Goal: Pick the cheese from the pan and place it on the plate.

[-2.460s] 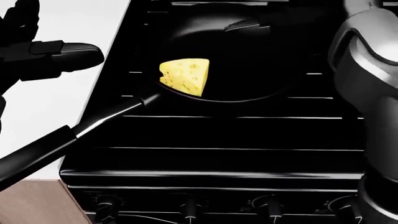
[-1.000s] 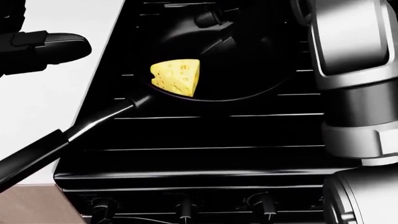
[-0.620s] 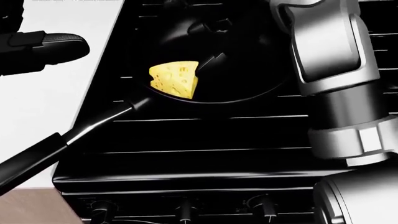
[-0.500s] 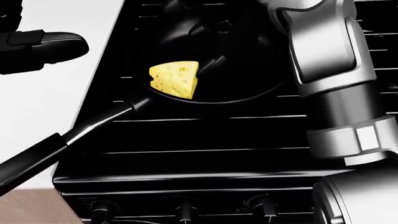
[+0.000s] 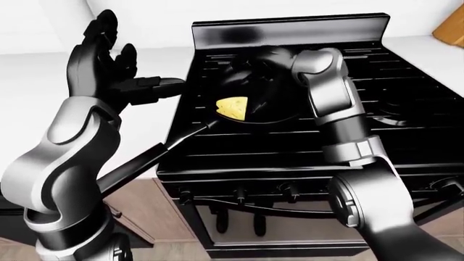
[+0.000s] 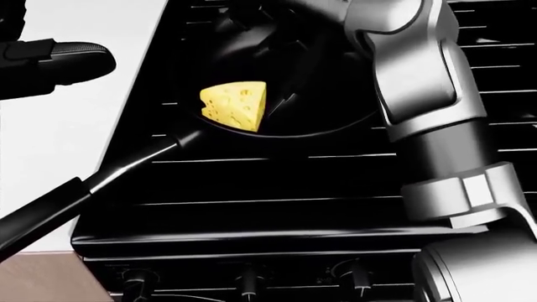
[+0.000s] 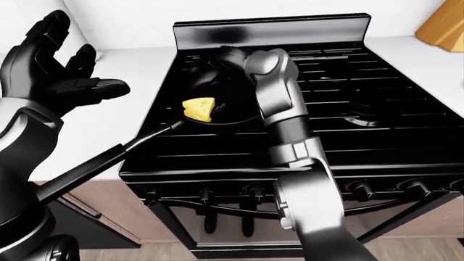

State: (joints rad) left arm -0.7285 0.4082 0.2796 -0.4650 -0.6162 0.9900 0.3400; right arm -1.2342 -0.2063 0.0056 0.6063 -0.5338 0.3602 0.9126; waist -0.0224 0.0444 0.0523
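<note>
In the eye views the left hand is raised at the left side, above the white counter. Its black fingers are spread apart and hold nothing. To the right of it, the long handle of the pan runs down to the lower left and passes over the edge of the counter. The pan itself stands on the black stove, on the left burners. The cheese, a yellow wedge with holes, lies inside the pan, near its left rim and close to where the handle begins.

Further right, the right hand reaches into the pan from the top, just beside the cheese on its upper right side. The hand is black against the black pan, so I cannot tell how its fingers stand, or if they touch the cheese. The grey right arm goes from there down to the bottom right corner. At the top right edge of the right-eye view a wooden block stands on the counter.
</note>
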